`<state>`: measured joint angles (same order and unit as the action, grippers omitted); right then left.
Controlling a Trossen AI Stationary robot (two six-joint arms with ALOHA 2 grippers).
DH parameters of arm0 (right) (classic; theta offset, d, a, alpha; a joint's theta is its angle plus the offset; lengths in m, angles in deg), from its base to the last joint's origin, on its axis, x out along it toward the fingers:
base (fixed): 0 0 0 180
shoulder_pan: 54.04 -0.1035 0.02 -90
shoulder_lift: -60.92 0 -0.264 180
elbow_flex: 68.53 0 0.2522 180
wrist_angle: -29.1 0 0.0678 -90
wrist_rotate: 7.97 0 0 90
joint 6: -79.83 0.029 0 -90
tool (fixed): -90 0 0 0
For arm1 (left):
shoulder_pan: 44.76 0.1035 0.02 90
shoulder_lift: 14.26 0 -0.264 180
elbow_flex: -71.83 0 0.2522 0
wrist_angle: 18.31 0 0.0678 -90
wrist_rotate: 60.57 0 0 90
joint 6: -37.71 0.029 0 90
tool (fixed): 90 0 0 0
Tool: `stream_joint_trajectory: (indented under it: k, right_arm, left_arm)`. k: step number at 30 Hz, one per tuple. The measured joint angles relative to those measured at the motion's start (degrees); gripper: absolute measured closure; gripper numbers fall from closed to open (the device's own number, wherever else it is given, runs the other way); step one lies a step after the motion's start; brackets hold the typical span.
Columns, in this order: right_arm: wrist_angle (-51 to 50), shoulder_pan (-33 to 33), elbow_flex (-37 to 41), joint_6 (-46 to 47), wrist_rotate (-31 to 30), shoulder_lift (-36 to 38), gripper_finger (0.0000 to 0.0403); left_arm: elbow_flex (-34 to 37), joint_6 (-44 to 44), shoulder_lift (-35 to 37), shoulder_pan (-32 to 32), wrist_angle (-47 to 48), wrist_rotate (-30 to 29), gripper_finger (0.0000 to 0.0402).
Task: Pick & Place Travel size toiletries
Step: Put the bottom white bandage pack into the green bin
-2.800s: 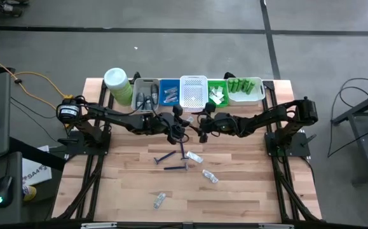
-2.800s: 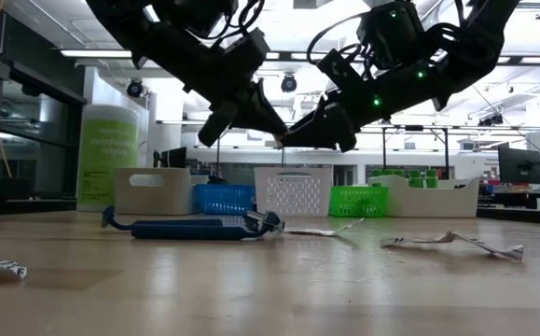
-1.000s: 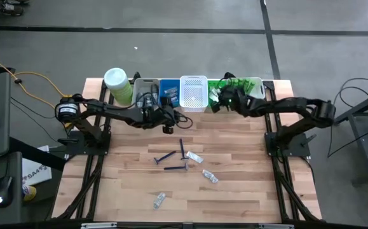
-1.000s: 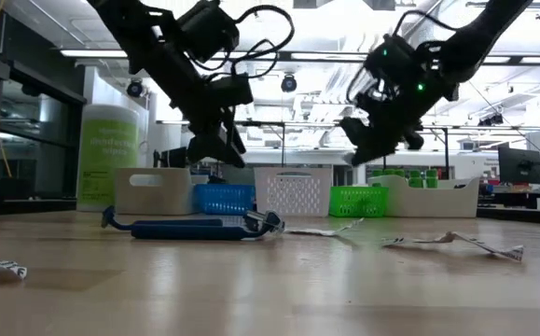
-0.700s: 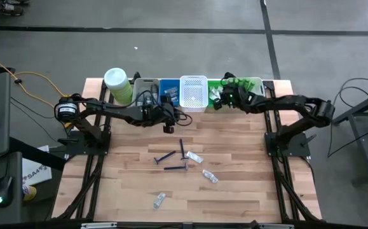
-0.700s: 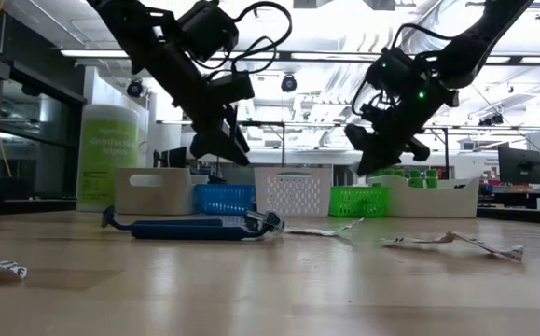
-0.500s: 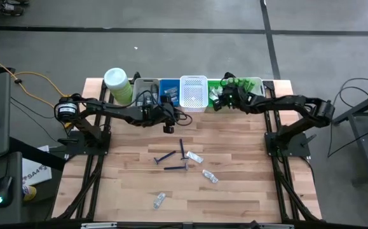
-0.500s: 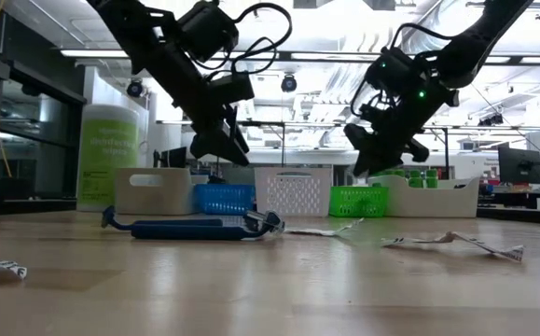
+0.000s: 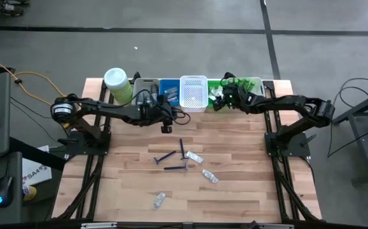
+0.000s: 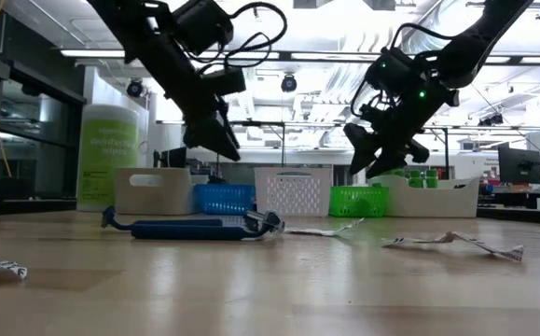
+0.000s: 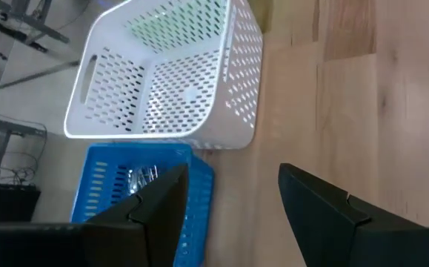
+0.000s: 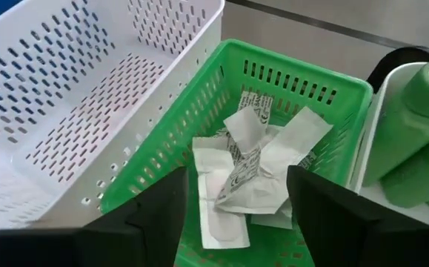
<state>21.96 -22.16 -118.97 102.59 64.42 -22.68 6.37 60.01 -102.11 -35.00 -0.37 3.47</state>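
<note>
Right gripper (image 12: 233, 204) hangs over the green basket (image 12: 303, 96) of sachets (image 12: 247, 167), jaws wide, holding nothing; left gripper (image 11: 233, 196) likewise wide and empty.

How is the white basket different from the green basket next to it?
The white basket is bigger and looks empty; the green basket is smaller and holds a pile of white sachets. The right pincer hangs open over the green basket, not the white basket. Both are perforated plastic, standing side by side in the row.
</note>
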Motion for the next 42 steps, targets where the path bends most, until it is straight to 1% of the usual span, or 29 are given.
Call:
stream_joint_trajectory:
  k: [2,6,9,13,15,18,24,26,32,34,39,42]
  right_arm:
    - [-0.3,0.0,0.0,-0.2,1.1,0.2,0.018]
    - [-0.8,-0.7,0.0,-2.0,5.7,1.9,0.0188]
    - [-2.3,-2.9,0.0,-4.4,6.1,3.8,0.0196]
    - [-4.5,-7.0,0.0,-6.4,5.8,6.1,0.0204]
    - [-5.8,-9.4,0.0,-6.5,5.8,7.0,0.0207]
    - [-7.6,-13.3,0.0,-6.1,5.8,8.1,0.0209]
    - [-11.7,-22.0,0.0,-2.9,5.6,8.7,0.021]
    - [-12.9,-24.7,0.0,-1.2,5.3,8.7,0.021]
    - [-15.3,-33.5,0.0,5.1,-2.9,8.7,0.021]
    - [-15.8,-36.2,0.0,6.9,-4.8,8.7,0.021]
    - [-16.4,-42.0,0.0,10.3,-7.7,8.7,0.021]
    - [-16.5,-44.7,0.0,11.9,-8.3,8.7,0.021]
  left_arm:
    - [0.0,-1.9,1.8,0.0,3.7,0.1,0.0192]
    - [0.0,-6.9,5.5,-0.5,11.1,0.9,0.0192]
    - [0.0,-10.4,7.9,-2.2,16.2,2.7,0.0192]
    - [0.0,-12.7,9.8,-7.2,21.9,4.8,0.0192]
    - [0.1,-13.8,10.0,-10.2,23.2,5.7,0.0192]
    - [0.1,-15.1,10.0,-14.3,25.3,9.3,0.0192]
    - [0.1,-17.6,9.9,-21.1,26.0,23.3,0.0192]
    - [0.1,-17.7,9.9,-23.2,26.0,25.6,0.0192]
    - [0.0,-17.1,7.8,-30.6,24.6,25.2,0.0192]
    - [0.0,-17.0,6.4,-33.1,22.2,25.2,0.0192]
    - [0.0,-17.9,1.6,-38.3,16.7,25.0,0.0189]
    - [0.1,-19.5,-0.4,-40.4,14.7,25.0,0.0172]
